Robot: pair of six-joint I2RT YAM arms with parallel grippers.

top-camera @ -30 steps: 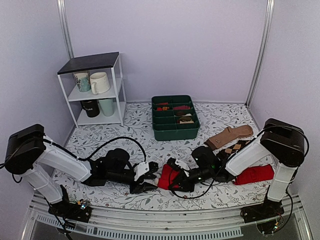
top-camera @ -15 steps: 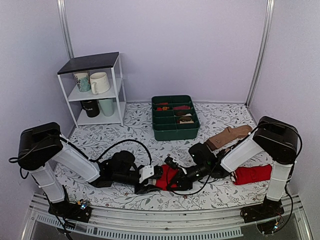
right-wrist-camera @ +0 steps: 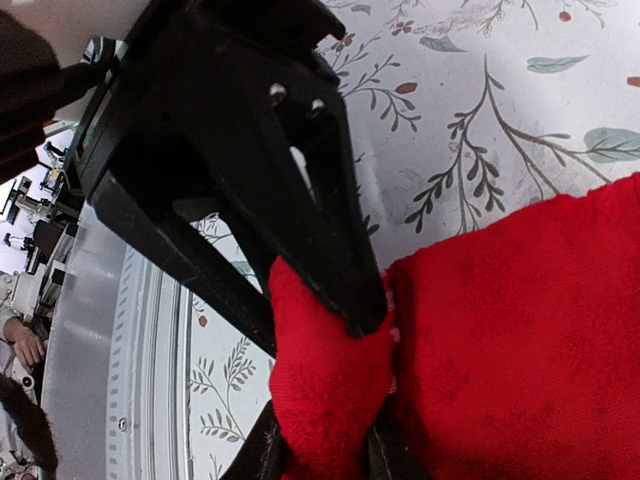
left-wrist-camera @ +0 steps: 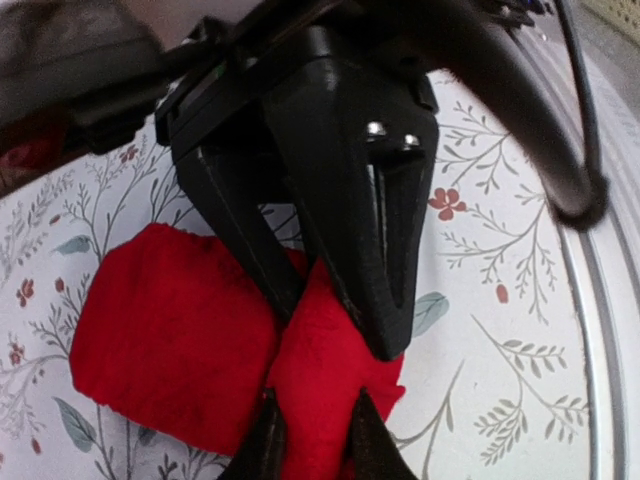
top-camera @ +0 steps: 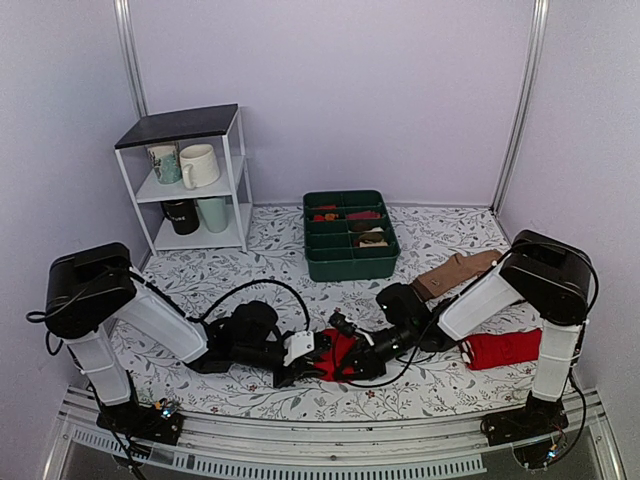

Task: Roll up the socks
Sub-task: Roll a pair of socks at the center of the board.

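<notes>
meeting at the near middle of the floral-printed desk (top-camera: 180, 275), the left gripper (top-camera: 312, 362) and the right gripper (top-camera: 347, 362) come in from opposite sides onto the bright red fabric socks (top-camera: 335, 350). the socks lie on the desk as one thick bunched lump between them. their pale end is not visible from any view.

in the left wrist view the left gripper (left-wrist-camera: 315, 445) has a ridge of red cloth squeezed between its jaws, so it is pinching the socks (left-wrist-camera: 170, 340) at their near edge. the right wrist view shows the same for the right gripper (right-wrist-camera: 325, 450): its jaws are pressed onto a fold of the same red cloth (right-wrist-camera: 520, 340). each camera also shows the other arm's black jaws nose-down on the lump, just beside its own.

this two-sided hold looks meant to keep the bundle tight, one side anchoring while the other tucks or turns the loose edge. that suggests the roll is well along but not closed. with both sets of jaws so close, a clash or a dragged fold seems the main risk.

the plain red socks (top-camera: 505, 348) and the brown sock (top-camera: 460, 272) lie well apart to the right. the green divided tray (top-camera: 350, 262) sits farther back.
</notes>
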